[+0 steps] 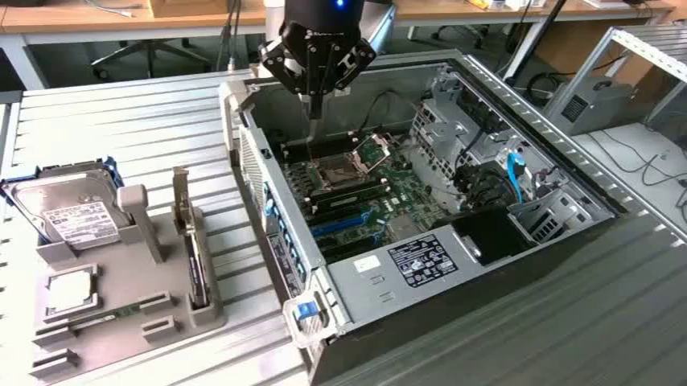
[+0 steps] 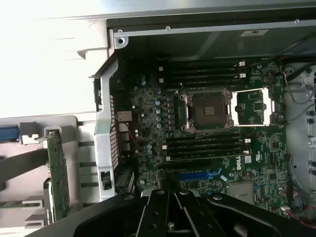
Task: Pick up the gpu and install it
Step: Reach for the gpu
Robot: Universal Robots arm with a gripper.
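While the gripper (image 1: 314, 111) hangs shut and empty over the open computer case (image 1: 355, 281), the gpu (image 1: 195, 249) stands on edge in the grey holder (image 1: 204, 323), well apart at the exterior view's left. A clean pick probably needs the jaws opened and squared across the card's top edge.

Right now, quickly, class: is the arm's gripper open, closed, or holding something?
Black gripper: closed, holding nothing, above the open dark metal computer case; the thin dark gpu card stands in the grey holder.
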